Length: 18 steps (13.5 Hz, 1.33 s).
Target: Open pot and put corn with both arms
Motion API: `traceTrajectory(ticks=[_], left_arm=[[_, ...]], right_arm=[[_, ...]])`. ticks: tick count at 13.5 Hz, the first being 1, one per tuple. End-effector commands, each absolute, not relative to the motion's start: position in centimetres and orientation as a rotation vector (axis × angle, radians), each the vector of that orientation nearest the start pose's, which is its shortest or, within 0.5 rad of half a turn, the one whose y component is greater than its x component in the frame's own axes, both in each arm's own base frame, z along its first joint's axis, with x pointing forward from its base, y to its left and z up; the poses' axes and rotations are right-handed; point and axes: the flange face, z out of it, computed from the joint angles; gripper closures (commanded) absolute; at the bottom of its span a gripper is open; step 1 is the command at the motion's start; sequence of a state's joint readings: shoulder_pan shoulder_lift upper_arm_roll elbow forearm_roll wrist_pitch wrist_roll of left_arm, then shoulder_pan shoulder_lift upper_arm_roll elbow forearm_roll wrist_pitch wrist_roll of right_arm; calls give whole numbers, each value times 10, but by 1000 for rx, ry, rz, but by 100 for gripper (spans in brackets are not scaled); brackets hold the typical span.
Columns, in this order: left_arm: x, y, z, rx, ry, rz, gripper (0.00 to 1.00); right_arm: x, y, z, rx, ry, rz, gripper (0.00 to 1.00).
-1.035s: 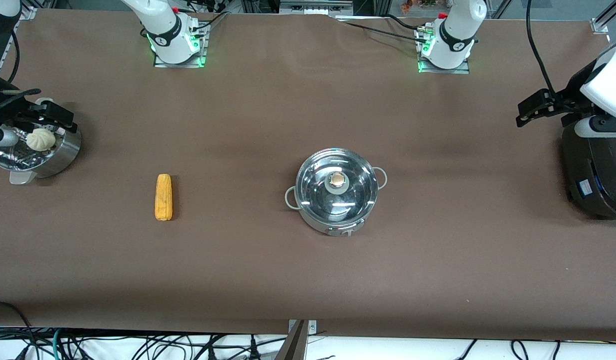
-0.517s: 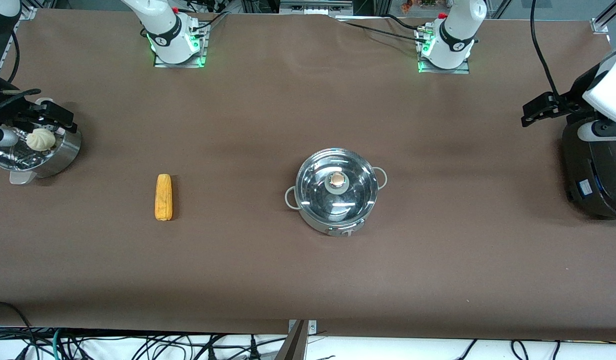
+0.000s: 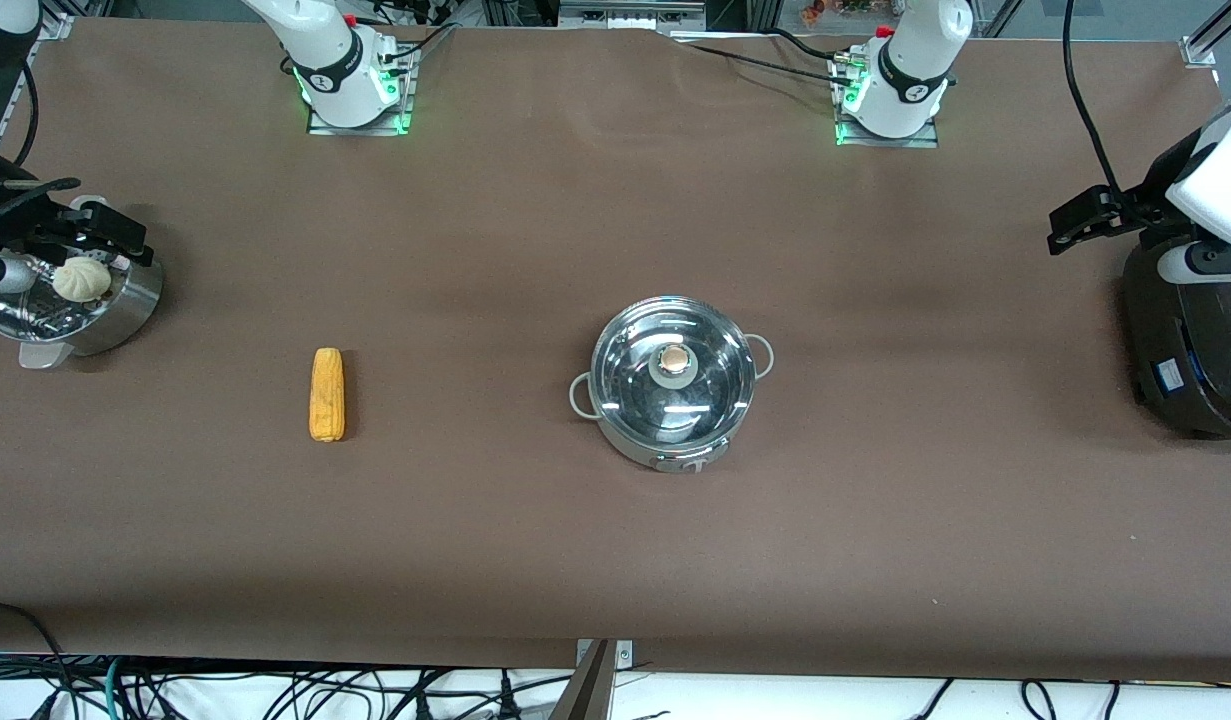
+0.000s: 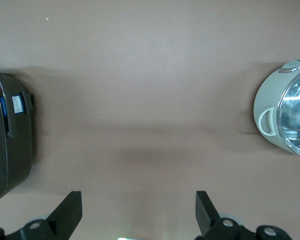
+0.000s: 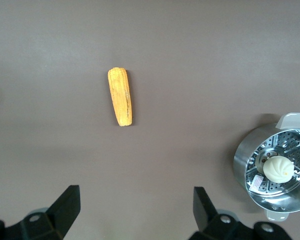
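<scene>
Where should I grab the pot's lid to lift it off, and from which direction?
Take the tan knob at the centre of the glass lid, coming straight down from above. It is the only raised part; the lid sits flat on the pot and its rim offers no hold. The left gripper, open near the black cooker, looks the better placed.

Both arms wait raised at the table's ends, left gripper (image 4: 135, 212) and right gripper (image 5: 135, 207) spread wide, empty.
</scene>
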<state>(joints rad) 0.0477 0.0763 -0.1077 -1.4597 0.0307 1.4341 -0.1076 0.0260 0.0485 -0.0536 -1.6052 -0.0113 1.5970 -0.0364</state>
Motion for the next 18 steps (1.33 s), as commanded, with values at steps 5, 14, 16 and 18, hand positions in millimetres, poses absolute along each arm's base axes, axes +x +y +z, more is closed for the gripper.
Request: traceTrajectory(ticks=[5, 14, 16, 18], left_arm=[[561, -28, 625, -3086, -36, 160, 0], [561, -31, 626, -3092, -33, 160, 0], [561, -31, 626, -3092, -33, 160, 0], [561, -31, 626, -3092, -31, 160, 0]], right_arm=[[573, -19, 588, -3162, -11, 79, 0], [578, -20, 588, -3164, 8, 71, 0], [584, -18, 574, -3163, 3, 107, 0], [586, -18, 569, -3158, 6, 119, 0]])
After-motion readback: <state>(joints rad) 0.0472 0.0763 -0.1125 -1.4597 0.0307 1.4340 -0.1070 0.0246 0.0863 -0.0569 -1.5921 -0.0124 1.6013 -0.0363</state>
